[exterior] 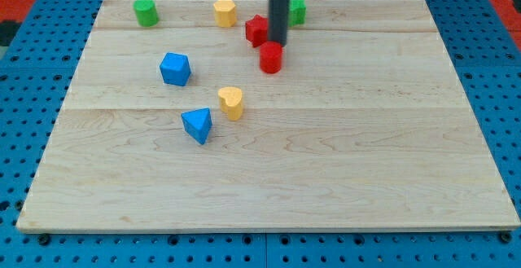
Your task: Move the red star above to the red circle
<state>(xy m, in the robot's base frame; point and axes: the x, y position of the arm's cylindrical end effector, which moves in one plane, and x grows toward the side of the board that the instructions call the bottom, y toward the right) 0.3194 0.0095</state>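
Tool: dark rod; its lower end, my tip [278, 45], sits on the desk [326, 162] between the two red blocks. A rod has no jaws, so it neither spreads nor pinches; it holds nothing and can only push.

Red star [256, 30]: just to the view's left of the tip and slightly toward the view's top, partly hidden behind the rod. Contact with the rod cannot be confirmed.

Red circle [271, 58]: directly below the tip toward the view's bottom, touching or nearly touching it.

Task status: the star already lies up and left of the circle, so probably only a small correction toward the view's right remains.

Risk 1: any tip travel toward the view's bottom would shove the red circle and displace the reference position.

Risk 2: the tip stands on the star's right side; a push from here would drive the star leftward, away from the goal and toward the yellow block [225, 12].

Risk 3: rerouting around the star's top side could clip the green block [296, 10], which sits just right of the rod at the far edge.

Risk 4: the star's points may cause it to rotate and slip off the tip under an off-centre push.

Remote items: green cylinder [146, 11], blue cube [175, 69], yellow heart [231, 103], blue triangle [197, 125]; all well apart to the tip's left.
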